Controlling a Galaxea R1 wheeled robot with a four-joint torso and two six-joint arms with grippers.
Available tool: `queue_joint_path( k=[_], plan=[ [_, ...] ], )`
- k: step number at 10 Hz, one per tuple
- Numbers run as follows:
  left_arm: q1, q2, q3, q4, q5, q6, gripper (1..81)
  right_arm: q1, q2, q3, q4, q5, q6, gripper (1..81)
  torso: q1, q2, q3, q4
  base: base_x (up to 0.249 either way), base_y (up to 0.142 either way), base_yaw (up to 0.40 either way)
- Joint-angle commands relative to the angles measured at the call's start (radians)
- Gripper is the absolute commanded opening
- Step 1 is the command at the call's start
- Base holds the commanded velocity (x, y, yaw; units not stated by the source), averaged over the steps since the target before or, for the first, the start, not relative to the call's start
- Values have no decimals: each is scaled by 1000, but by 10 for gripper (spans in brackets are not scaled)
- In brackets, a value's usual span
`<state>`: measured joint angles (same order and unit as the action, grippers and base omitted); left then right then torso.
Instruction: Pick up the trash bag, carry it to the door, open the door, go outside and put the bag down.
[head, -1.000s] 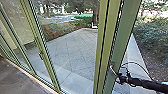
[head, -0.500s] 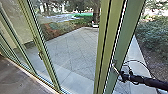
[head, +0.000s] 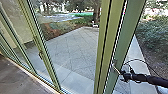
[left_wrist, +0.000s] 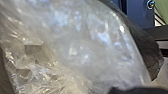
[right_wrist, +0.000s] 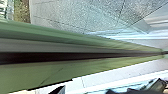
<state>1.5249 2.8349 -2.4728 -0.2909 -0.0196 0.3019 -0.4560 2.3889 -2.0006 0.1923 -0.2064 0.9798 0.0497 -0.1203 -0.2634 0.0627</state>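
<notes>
- Paved ground spreads beyond the glass, with the dark indoor floor on the near side of the sill
- Clear and crumpled, the trash bag is close in front of the left wrist camera; it is probably being carried on that side, but whether the left hand grips it or how wide that hand stands, I cannot tell
- Such thin plastic would likely snag or tear, so that arm does best tucked in, with the bag well away from the door's edge
- Opening the door seems the step in hand: the right hand is at the handle on the green door frame, though I cannot tell how tightly, if at all, it is closed
- Good work here means a slow, even motion along the door's swing, wrist following the handle, since a sideways tug could slip off
- A thin cable loops above the right arm and wants clearance from the frame
</notes>
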Motion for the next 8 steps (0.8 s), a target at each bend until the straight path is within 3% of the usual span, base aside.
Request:
queue_joint_path(
  k=[1,2,6,8],
  plan=[
    [-15,-17,5,-7,81,2,10,183,-109,-41,-27,-85,43,811,0,0,0,0,0,0,0],
    [-15,-17,5,-7,82,0,10,213,-106,-50,-77,-145,43,811,0,0,0,0,0,0,0],
    [-15,-17,5,-7,84,2,10,303,-127,-39,-240,-232,43,811,0,0,-1,0,0,0,0],
    [-15,-15,5,-7,84,0,10,349,-141,-30,-301,-245,43,811,0,1,-1,0,0,0,0]
  ],
)
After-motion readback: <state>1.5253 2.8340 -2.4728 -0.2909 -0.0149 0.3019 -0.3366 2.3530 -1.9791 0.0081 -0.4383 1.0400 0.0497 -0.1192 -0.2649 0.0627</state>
